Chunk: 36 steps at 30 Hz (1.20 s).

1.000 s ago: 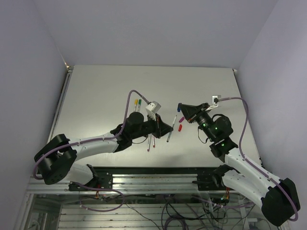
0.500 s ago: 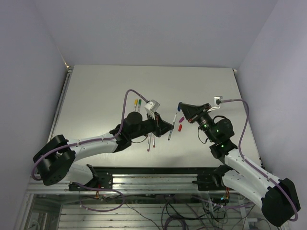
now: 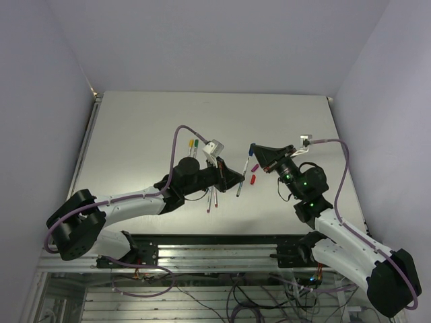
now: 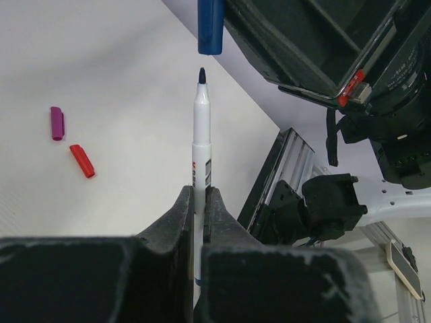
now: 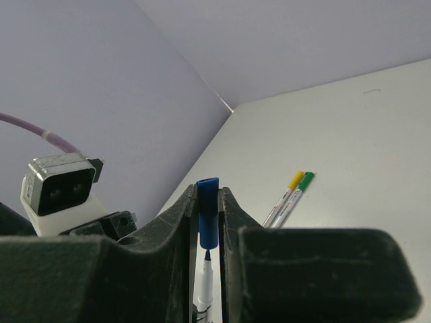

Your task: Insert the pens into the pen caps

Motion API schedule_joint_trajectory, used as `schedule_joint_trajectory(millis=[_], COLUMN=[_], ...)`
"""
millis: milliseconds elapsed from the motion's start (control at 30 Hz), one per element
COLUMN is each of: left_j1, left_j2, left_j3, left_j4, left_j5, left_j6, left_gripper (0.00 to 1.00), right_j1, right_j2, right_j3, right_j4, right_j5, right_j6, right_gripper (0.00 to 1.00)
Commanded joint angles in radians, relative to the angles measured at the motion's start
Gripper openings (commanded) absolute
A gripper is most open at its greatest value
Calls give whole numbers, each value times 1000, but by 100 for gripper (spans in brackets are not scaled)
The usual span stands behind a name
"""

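Top external view, starting nearest the arm bases: a pair of pens (image 3: pixel 210 204) lies on the table (image 3: pixel 135 128), partly under the left arm's wrist. Just past them, above the middle of the table, the left gripper (image 4: pixel 199 202) is clamped on the lower barrel of the blue pen (image 4: pixel 201 128). The pen stands straight out of the fingers with its dark tip leading. The blue cap (image 4: pixel 210 27) is lined up with that tip, open end toward it. From the left wrist a sliver of gap shows between them; from the right wrist the tip sits right at the cap's mouth. The right gripper (image 5: pixel 208 202) pinches the cap between its two fingers, closed firmly on it. Beside the held pen, the purple cap (image 4: pixel 57 123) and the red cap (image 4: pixel 82 161) lie loose on the table, near each other but apart. Farthest off, the yellow-ended pen (image 5: pixel 295 180) and the green-ended pen (image 5: pixel 306 179) lie side by side.
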Motion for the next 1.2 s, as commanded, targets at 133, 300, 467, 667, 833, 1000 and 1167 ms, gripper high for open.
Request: schedule_joint_trajectory(millis=[133,300,467,667,833,1000,1167], left_j1=[-8,-8,-9,-9,-8,-8,-8], left_j2=[-4,0,1,-1,1,6,2], left_j3=[11,5,3,2,2,-5,-9], left_j4=[56,62,63,59,54,55,54], left_j5=[18,14,8,5,5,7,0], left_j6=[-4,-8,-11,-10,-9,-11,-11], left_gripper=[7,7,7,7,7,7,7], right_j1=[-1,2,7,13,15,16,16], right_j2=[13,16,15,13,15,9,7], right_j3=[-18,-26,-30,-41,-38,-27,-23], right_j4=[52,57,58,74,79,71,62], right_j5=[-15,-12,-15,-15,-13,-11,-15], right_j6=[3,6,13,27,28,19,19], right_gripper=[0,0,0,0,0,0,0])
